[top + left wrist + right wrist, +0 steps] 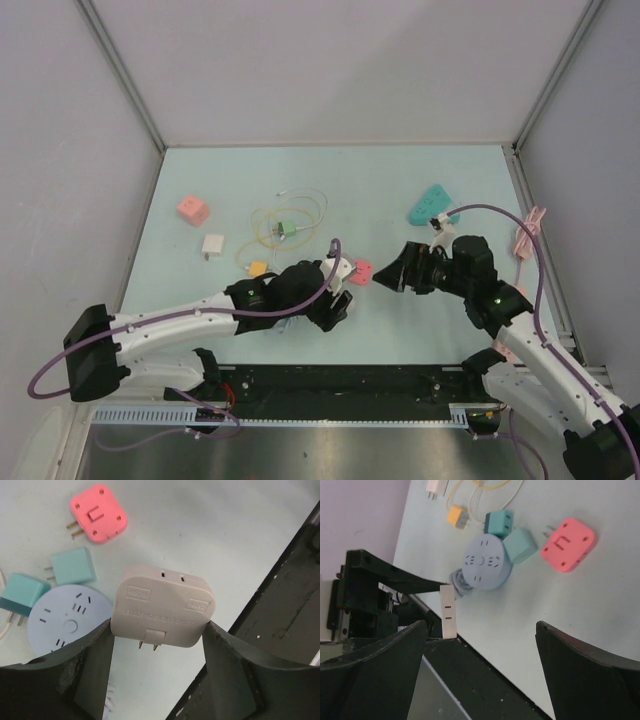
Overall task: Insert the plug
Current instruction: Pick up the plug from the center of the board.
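the beige plug [162, 605] is clamped between the left jaws, pinched by its two side edges. its prongs point back toward the wrist and its slotted face points outward. it appears to be held up off the surface [210, 525]. the right jaws stand wide apart with nothing in them, and the plug shows edge-on just ahead of them. the round socket [70, 622] lies flat on the surface, out past the left jaws' finger on the left of the wrist view and off the plug's line.

the main risk, as i judge it, is orientation. with the prongs facing into the jaws, a push at the socket would meet it wrong face first. a turn or a handover seems needed, and the smooth rounded shell could slip or twist during it. the socket looks unanchored and may slide under pressure. a teal adapter [74, 566] and a darker teal adapter [22, 592] lie just beside the socket and could be knocked. the pink adapter [96, 512] lies farther out.

no box, tray or bin shows. the socket's top slots look unoccupied.
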`<act>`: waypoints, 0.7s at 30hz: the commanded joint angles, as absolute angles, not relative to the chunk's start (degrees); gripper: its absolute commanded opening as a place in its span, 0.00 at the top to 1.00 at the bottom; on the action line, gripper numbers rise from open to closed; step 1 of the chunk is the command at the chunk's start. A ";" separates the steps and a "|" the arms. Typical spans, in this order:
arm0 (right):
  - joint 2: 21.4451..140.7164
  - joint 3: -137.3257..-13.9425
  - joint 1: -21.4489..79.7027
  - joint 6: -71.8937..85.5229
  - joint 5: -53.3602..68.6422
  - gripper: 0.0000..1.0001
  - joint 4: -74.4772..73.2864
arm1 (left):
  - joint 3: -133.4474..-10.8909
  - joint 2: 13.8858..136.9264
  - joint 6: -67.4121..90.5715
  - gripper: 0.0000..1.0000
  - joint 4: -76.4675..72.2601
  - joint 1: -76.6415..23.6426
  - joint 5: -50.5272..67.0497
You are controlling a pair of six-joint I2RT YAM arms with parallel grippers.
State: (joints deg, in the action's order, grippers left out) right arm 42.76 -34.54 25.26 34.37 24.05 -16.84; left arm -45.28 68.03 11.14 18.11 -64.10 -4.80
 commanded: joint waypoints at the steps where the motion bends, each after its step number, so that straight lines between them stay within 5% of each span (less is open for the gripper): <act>1: 46.57 -34.80 30.66 39.90 25.24 0.07 -10.21 | -44.73 64.86 11.16 0.72 9.93 -64.07 -5.98; 21: 56.33 -34.80 45.88 45.35 12.84 0.29 1.12 | -46.85 67.41 11.51 0.70 10.37 -64.69 -5.98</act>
